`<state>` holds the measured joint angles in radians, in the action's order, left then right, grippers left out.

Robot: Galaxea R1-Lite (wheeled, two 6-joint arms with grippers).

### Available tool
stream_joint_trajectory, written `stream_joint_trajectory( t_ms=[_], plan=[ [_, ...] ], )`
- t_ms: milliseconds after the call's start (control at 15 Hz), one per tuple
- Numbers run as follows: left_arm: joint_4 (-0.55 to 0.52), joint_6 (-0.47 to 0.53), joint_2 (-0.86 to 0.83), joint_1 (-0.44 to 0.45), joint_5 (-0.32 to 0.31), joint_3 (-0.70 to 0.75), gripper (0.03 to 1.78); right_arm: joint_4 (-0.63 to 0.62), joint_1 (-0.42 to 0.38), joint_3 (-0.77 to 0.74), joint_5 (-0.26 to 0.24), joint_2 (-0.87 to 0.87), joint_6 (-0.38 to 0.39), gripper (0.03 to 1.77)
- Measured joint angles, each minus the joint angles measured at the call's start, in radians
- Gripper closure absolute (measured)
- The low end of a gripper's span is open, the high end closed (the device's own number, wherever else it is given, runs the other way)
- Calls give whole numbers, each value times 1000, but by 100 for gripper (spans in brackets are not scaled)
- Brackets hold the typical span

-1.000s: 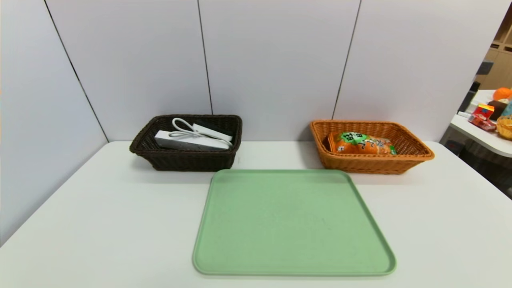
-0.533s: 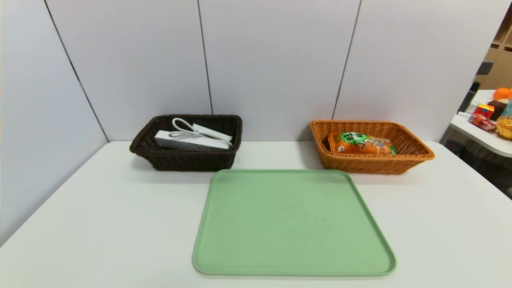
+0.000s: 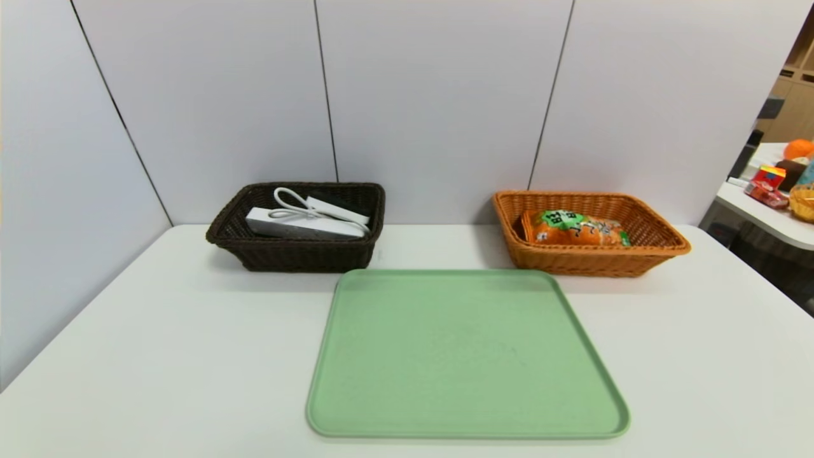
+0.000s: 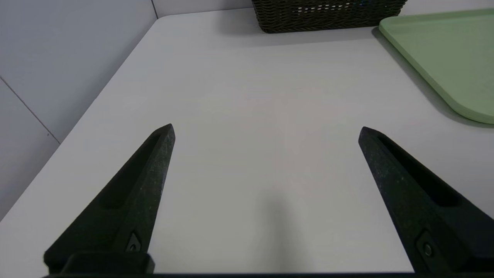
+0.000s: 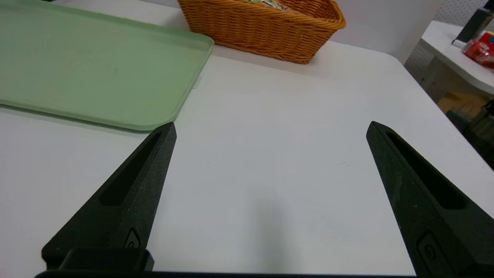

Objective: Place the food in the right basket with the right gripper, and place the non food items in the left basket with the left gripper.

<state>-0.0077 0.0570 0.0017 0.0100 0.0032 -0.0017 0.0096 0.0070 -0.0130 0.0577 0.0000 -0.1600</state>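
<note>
A long orange snack bag (image 3: 575, 229) with a green label lies in the orange-tan wicker basket (image 3: 661, 245), right of the pale green tray (image 3: 464, 356). Left of the tray, a white power strip (image 3: 299, 224) with looped cord fills the dark brown wicker basket (image 3: 299, 254). The left gripper (image 4: 266, 129) and right gripper (image 5: 270, 125) hover over bare white table (image 3: 159, 356), jaws spread wide, holding nothing.

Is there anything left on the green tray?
No, in the head view the green tray lies bare, with the snack bag in the orange basket and the power strip in the dark brown basket.

dk brown basket (image 3: 296, 254), orange-tan basket (image 3: 591, 259), green tray (image 3: 464, 356), white table (image 3: 159, 356)
</note>
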Motion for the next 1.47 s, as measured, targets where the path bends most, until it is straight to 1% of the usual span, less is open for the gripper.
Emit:
stream_joint_trajectory(
  t_ms=[133, 267, 333, 467, 533, 667, 1467],
  plan=[
    [2, -2, 0, 0, 2, 0, 12, 19, 0, 0, -8, 0, 49, 10],
    [1, -10, 0, 0, 3, 0, 12, 24, 0, -2, -11, 0, 64, 10],
    [0, -26, 0, 0, 5, 0, 12, 24, 0, -3, -17, 0, 87, 10],
    [-2, -72, 0, 0, 19, 0, 12, 15, 0, -3, -53, 0, 144, 10],
    [-4, -94, 0, 0, 24, 0, 12, 14, 0, -2, -57, 1, 155, 10],
    [-4, -130, 0, 1, 30, 0, 12, 14, 0, -1, -58, 1, 164, 10],
    [-7, -125, 0, 0, 30, 0, 12, 13, -1, -1, -59, 2, 170, 10]
  ],
)
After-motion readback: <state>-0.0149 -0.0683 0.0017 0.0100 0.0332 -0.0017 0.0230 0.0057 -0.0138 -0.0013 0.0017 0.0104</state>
